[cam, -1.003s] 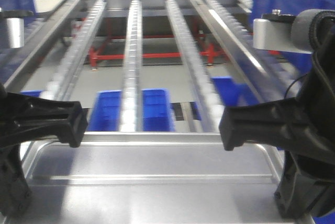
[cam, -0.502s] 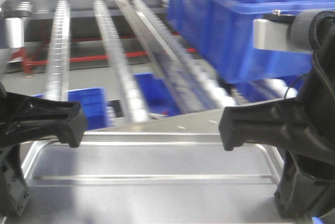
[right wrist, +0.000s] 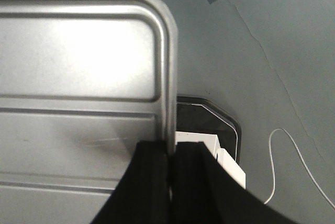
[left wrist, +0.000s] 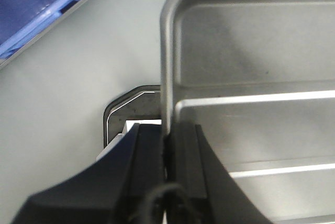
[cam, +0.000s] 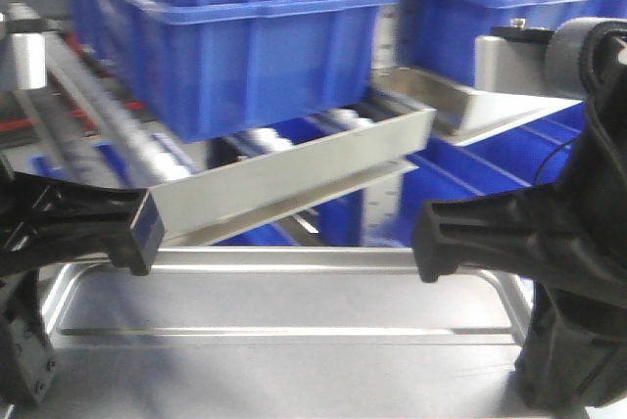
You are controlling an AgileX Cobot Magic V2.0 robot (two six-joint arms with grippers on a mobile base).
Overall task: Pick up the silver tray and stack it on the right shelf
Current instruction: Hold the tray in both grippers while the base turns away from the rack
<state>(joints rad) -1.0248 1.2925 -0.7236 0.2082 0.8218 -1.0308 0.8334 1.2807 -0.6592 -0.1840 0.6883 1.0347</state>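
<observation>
Front view, silver tray: fills the lower foreground and lies level between the 2 arms; 1 long ridge shows across its floor.
Front view, left gripper: black, at the tray's left end, its fingers set over the rim.
Front view, right gripper: black, at the tray's right end, placed the same way.
Front view, right shelf: a shiny steel bar runs slantwise above the tray's far rim, with white rollers blurred behind it. Whether tray and bar touch cannot be told.
Front view, blue bins: large ones in stacks on the rack behind the bar, blurred.

Left wrist view, left gripper: clenched on the tray's side rim, 1 finger outside and 1 inside, with only the rim's thickness between them.
Left wrist view, silver tray: a rounded corner at the top, 2 bright ridges across the floor, and grey floor below it.
Left wrist view, white block: just beside the outer finger, on a dark-edged plate.

Right wrist view, right gripper: pinching the opposite side rim, the fingers nearly together with the metal edge between them.
Right wrist view, silver tray: a rounded corner at the top, its ridges running sideways.
Right wrist view, white cable: loose on the grey floor to the right.
</observation>
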